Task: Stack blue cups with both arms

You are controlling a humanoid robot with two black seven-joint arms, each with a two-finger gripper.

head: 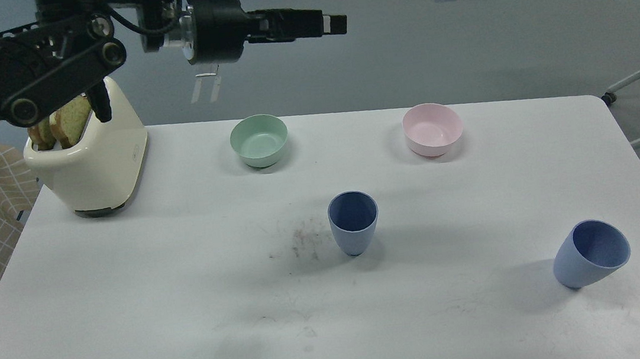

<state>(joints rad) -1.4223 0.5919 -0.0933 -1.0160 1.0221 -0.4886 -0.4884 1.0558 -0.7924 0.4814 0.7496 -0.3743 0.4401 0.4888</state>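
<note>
Presently the left end effector (333, 24) is hanging high above the far side of the bench (130, 294), pointing right; its fingers are lying together with nothing between them. Below the arm, a cream toaster (93, 167) holding bread slices is standing at the far left. A mint-green bowl (259, 140) and a pink bowl (432, 129) are sitting along the far edge. One blue cup (353, 222) is standing upright near the centre beside a dark smudge; the second blue cup (590, 252) is sitting well apart at right, apparently leaning. Both are likely light, rigid and smooth-walled, so gripping across the rim or upper wall is advisable. No right end effector is showing.
</note>
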